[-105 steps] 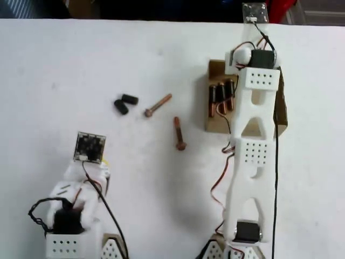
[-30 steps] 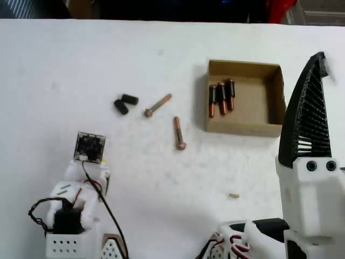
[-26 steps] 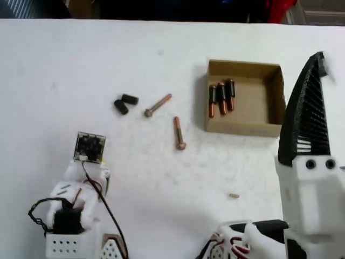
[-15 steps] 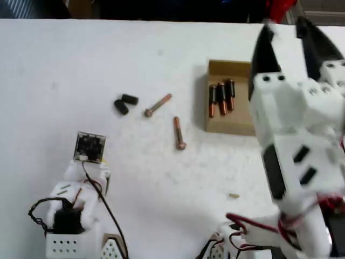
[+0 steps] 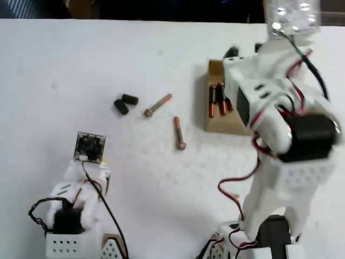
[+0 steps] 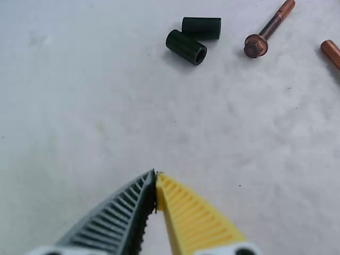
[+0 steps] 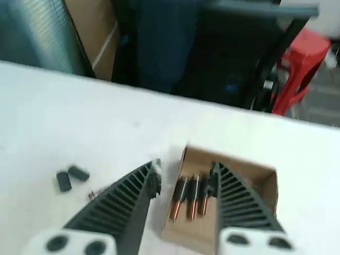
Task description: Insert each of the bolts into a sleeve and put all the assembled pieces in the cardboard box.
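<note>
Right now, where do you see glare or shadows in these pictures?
High view: strong glare washes out the small board atop the right arm; the white table is evenly lit. Left wrist view: the two sleeves cast soft shadows on the table. Right wrist view: the room behind is dark, while the cardboard box is well lit.

The high camera is fixed off the arms and looks almost straight down on the white surface (image 5: 161, 54). It is far enough back to take in the far edge and both arm bases at the near edge. The left wrist camera sits low and close, pointing down past its own jaws at the pair of black sleeves (image 6: 186, 47) and a bolt (image 6: 268, 29), both shared with the high view. The right wrist camera is higher and tilted forward across the surface toward its far edge and the room beyond. It shares the cardboard box (image 7: 263, 186) and the sleeves with the high view.
</note>
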You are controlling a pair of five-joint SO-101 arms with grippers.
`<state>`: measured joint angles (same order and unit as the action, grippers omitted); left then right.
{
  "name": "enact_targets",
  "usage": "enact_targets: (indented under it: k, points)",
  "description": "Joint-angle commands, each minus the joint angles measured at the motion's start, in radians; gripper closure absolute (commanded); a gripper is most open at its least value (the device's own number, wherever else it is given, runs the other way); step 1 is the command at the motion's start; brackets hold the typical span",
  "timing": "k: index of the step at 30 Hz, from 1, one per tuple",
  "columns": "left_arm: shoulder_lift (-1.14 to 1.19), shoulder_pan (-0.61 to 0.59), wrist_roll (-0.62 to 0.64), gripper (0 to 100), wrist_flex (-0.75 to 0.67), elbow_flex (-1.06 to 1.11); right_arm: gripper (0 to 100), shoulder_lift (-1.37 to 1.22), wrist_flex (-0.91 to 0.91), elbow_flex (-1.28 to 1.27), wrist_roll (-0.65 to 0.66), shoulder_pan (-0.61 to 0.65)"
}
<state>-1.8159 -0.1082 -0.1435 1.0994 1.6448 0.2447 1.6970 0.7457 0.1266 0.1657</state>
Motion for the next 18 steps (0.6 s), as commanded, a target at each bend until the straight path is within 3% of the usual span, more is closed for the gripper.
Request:
enact_targets:
  k: [1,7,15,18]
  points:
    - [-0.012,-0.012,-0.009,98,-0.011,-0.006,85.9,0.015,-0.024,-0.114,0.006,0.012]
    - [-0.012,-0.012,-0.009,98,-0.011,-0.006,85.9,0.015,-0.131,-0.356,0.006,0.013]
    - [-0.012,-0.012,-0.009,98,-0.011,-0.006,86.1,0.022,-0.423,-0.729,0.008,0.061]
    - [-0.012,-0.012,-0.009,98,-0.011,-0.006,86.1,0.036,-0.421,-0.764,0.012,0.079]
